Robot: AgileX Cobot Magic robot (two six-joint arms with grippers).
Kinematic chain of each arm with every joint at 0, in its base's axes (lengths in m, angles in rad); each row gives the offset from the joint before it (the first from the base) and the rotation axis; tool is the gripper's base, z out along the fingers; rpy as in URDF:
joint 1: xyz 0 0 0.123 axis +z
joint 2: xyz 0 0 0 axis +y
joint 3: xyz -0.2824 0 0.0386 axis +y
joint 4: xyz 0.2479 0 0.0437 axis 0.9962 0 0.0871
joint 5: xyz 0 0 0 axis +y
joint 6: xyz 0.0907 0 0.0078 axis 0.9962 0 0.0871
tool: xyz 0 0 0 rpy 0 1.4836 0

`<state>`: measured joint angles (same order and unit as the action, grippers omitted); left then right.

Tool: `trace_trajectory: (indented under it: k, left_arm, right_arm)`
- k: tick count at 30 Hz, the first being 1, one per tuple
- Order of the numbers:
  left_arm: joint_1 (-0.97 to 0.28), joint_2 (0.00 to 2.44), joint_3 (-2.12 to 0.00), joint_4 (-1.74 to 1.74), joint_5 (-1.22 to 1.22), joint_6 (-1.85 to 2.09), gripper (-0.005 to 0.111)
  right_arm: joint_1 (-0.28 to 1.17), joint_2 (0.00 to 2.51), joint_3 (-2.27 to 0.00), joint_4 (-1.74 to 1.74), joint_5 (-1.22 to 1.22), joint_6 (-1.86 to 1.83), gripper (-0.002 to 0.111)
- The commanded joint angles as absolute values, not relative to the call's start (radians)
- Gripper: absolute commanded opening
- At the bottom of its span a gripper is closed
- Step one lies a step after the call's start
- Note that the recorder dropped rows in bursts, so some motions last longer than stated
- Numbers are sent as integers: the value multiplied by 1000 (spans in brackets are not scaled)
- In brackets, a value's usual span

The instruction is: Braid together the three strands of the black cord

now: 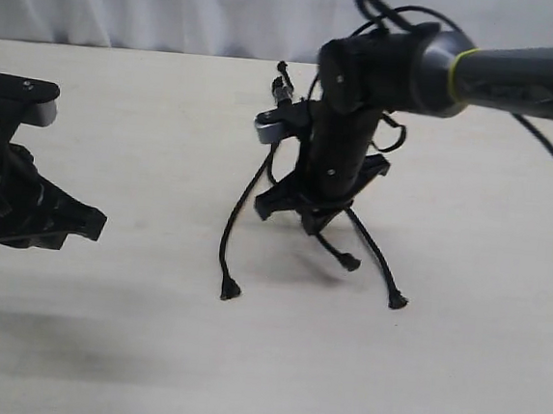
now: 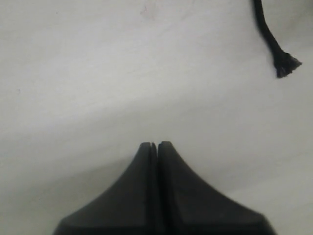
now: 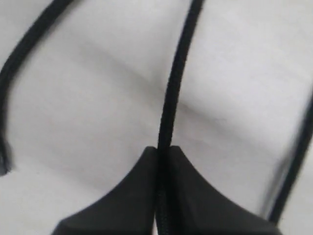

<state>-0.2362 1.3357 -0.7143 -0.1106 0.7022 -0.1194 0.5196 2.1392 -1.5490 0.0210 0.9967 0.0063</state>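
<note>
The black cord's knotted end with its grey band lies at the table's middle back. Three strands fan toward the front. The left strand ends in a tip, the middle strand in a tip, the right strand in a tip. My right gripper points down over the fan and is shut on the middle strand, which runs between its jaws. The other two strands pass on either side. My left gripper hovers far left, shut and empty. A strand tip shows in its view.
The pale tabletop stretches bare in front and to the left. A white curtain hangs behind the table's back edge. The right arm's glossy cables loop above the cord.
</note>
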Motion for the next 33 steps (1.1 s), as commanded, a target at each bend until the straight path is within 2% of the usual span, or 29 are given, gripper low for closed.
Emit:
trace_trajectory:
  k: [1,8,12,19,25,29,31,33]
  left_arm:
    - [-246,1334,-722,-138,675,-127,0]
    - [-246,1334,-722,-201,644,-125,0]
    - [-246,1334,-722,-234,636,-125,0]
    - [-246,1334,-722,-246,634,-125,0]
    - [-246,1334,-724,-274,599,-125,0]
    - [-315,1429,-852,-231,683,-141,0]
    - [-388,1532,-972,-172,711,-201,0]
    - [-444,1634,-1078,-138,747,-212,0]
  right_arm:
    - [373,2124,-1555,78,1028,-139,4]
    - [249,2138,-1553,75,956,-171,4]
    - [213,2184,-1553,122,993,-206,4]
    - [226,2242,-1553,278,1048,-319,4]
    - [306,2243,-1553,360,1068,-356,4]
    - [249,2231,-1553,439,1086,-332,4]
    - [208,2229,-1553,472,1100,-330,8]
    - [178,2225,-1553,485,1108,-328,21]
